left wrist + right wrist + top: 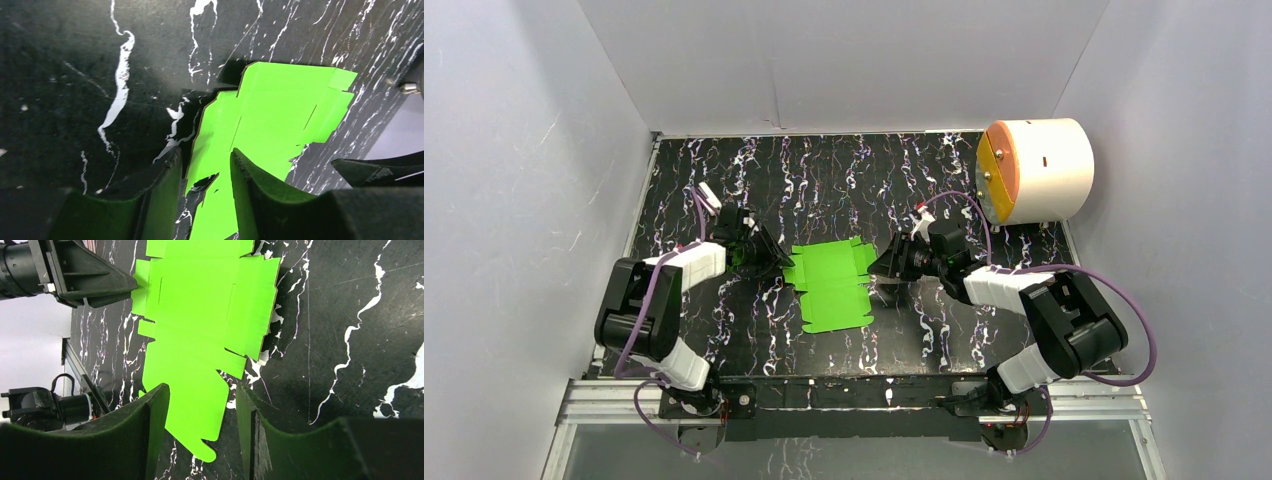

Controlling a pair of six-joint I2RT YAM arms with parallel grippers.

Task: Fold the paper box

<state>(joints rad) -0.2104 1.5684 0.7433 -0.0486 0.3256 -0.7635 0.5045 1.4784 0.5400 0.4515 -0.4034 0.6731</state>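
The paper box (829, 285) is a bright green die-cut sheet with notched tabs, lying flat in the middle of the black marbled table (724, 170). My left gripper (774, 262) sits low at the sheet's left edge. In the left wrist view its jaws (205, 155) stand apart with the sheet's edge (280, 110) between them, unpinched. My right gripper (882, 265) is at the sheet's right edge. The right wrist view has that gripper (202, 390) open over a rounded tab of the sheet (200, 315). The left gripper (95, 285) shows across the sheet there.
A large white cylinder with an orange-yellow face (1034, 170) stands at the back right corner. White walls close in the table on three sides. An aluminium rail (854, 400) with the arm bases runs along the near edge.
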